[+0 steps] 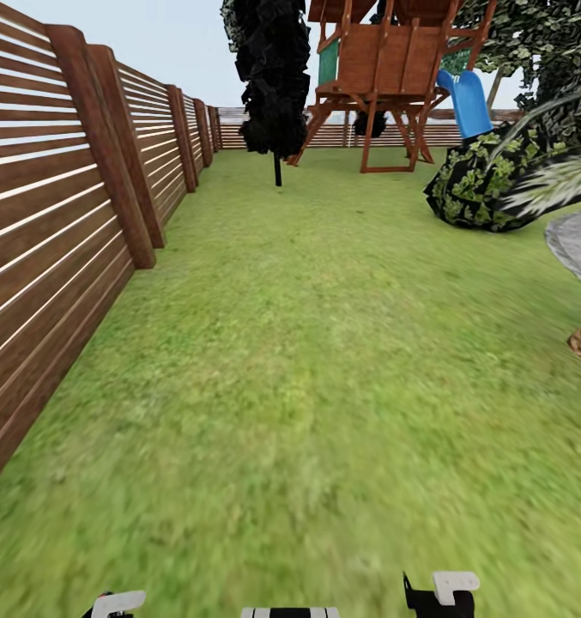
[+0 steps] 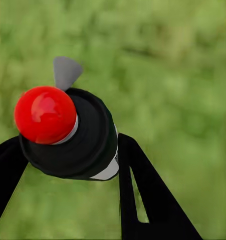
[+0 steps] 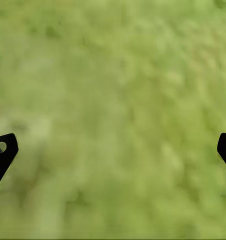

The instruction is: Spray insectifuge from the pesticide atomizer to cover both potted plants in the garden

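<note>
Lawn (image 1: 324, 360) ahead, slatted fence (image 1: 58, 215) along its left edge. My left pincer (image 2: 67, 165) is clenched on the pesticide atomizer (image 2: 72, 135), dark body between the fingers, red cap toward the camera. Right pincer (image 3: 113, 150) released, over grass.

Looked over blurred lawn (image 1: 307, 360), slatted fence (image 1: 58, 215) at left, wooden playset (image 1: 384, 77) with blue slide (image 1: 466, 103) ahead, bush (image 1: 483, 184) at right.
</note>
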Available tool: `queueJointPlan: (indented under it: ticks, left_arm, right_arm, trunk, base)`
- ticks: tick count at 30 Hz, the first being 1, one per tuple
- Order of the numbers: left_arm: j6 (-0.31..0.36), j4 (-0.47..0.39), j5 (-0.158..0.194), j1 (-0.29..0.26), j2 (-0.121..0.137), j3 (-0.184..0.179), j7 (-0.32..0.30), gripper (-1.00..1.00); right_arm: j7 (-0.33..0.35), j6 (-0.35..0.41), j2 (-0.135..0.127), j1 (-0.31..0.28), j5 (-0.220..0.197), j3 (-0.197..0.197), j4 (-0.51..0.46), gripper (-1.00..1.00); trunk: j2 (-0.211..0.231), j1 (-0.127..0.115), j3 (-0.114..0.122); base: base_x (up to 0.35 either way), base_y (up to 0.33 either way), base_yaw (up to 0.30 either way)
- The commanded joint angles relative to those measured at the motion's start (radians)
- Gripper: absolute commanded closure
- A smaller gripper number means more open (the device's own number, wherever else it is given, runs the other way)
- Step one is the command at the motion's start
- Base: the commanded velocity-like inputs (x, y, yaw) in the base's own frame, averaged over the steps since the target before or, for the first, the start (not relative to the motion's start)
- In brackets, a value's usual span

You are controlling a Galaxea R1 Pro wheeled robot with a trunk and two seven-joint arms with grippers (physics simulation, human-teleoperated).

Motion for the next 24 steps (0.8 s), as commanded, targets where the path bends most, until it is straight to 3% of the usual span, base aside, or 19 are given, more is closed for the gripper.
queueJointPlan:
  ticks: [1,12,24]
  left_arm:
    - [-0.005,0.001,-0.011,-0.001,0.000,0.006,0.002,1.00]
    - [-0.005,0.001,-0.011,-0.001,0.000,0.006,0.002,1.00]
    - [-0.005,0.001,-0.011,-0.001,0.000,0.006,0.002,1.00]
  right_arm:
    - [-0.004,-0.002,0.000,0.000,-0.006,0.009,0.000,-1.00]
    - [-0.004,-0.002,-0.001,0.000,-0.007,0.008,0.000,-1.00]
    - [-0.004,-0.002,-0.001,0.000,-0.007,0.008,0.000,-1.00]
  trunk:
    - [0.000,0.000,-0.001]
    - [0.000,0.000,-0.001]
    - [0.000,0.000,-0.001]
  base:
    - [0.334,0.000,0.000]
    - [0.334,0.000,-0.005]
    - [0.334,0.000,-0.207]
